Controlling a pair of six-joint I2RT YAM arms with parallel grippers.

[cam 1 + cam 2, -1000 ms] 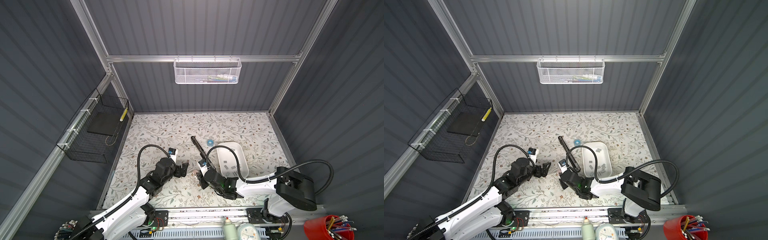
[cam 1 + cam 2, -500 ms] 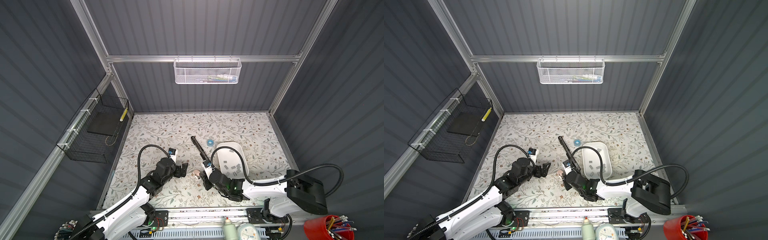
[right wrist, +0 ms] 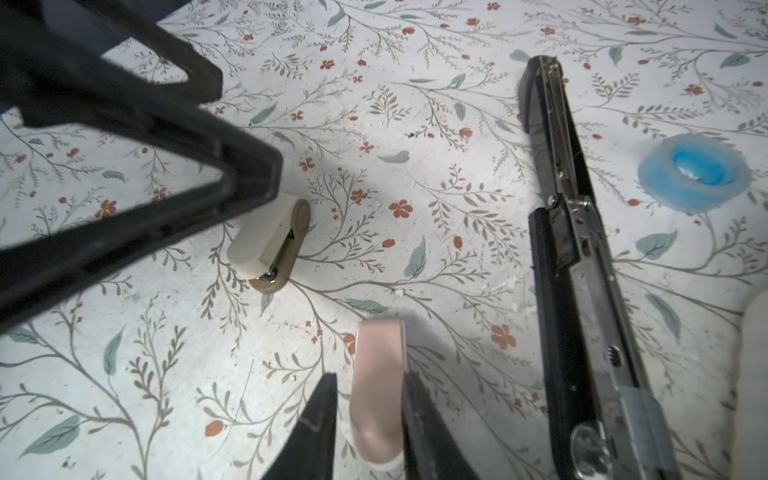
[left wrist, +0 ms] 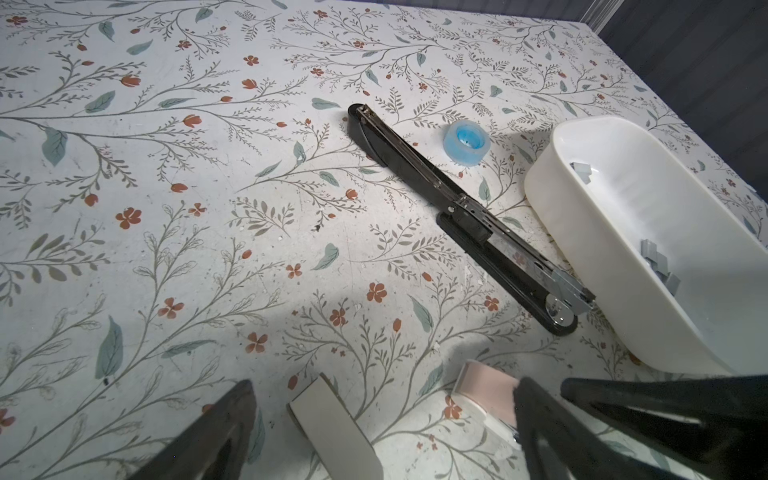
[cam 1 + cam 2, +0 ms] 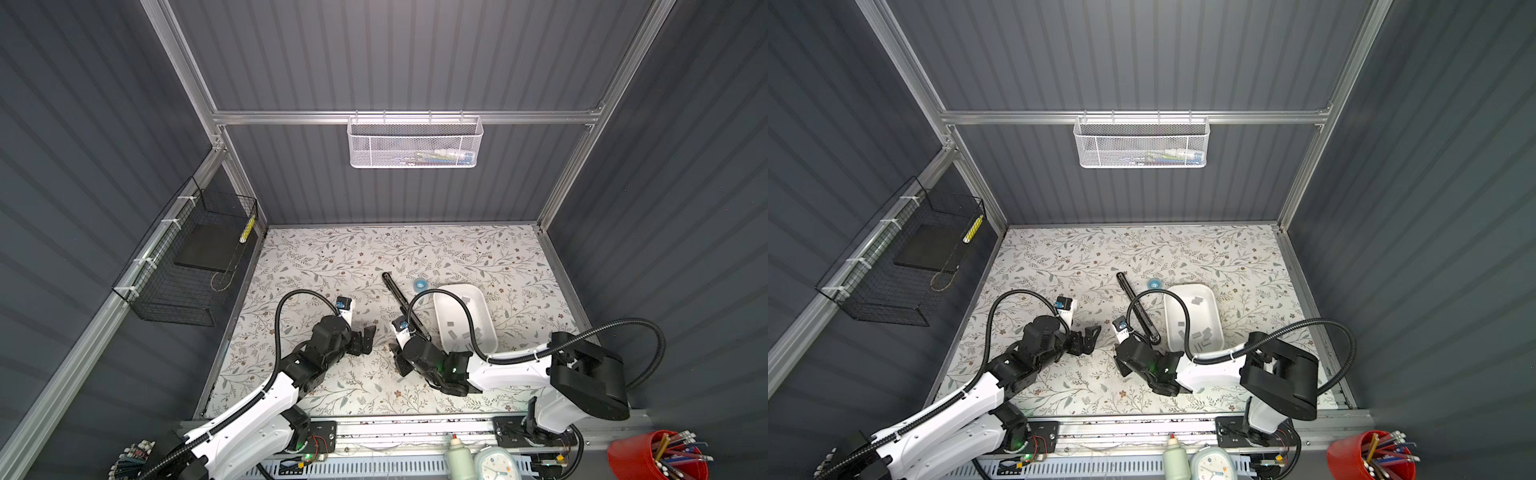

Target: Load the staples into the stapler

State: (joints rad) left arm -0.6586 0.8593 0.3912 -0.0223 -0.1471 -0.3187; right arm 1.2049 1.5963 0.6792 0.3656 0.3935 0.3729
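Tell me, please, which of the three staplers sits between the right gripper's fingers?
The pink stapler, between the right gripper's part-open fingers; the cream stapler and the long black stapler lie ungripped on the table.

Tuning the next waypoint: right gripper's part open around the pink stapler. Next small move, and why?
Probably close the right gripper on the pink stapler: the right gripper is part open around it at the table, the left gripper stands open nearby, and the staples lie in the white tray.

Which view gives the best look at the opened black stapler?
The left wrist view: the black stapler lies whole, opened out flat, its metal channel clear. The right wrist view is closer but cuts off one end. In both top views it is small, detail lost.
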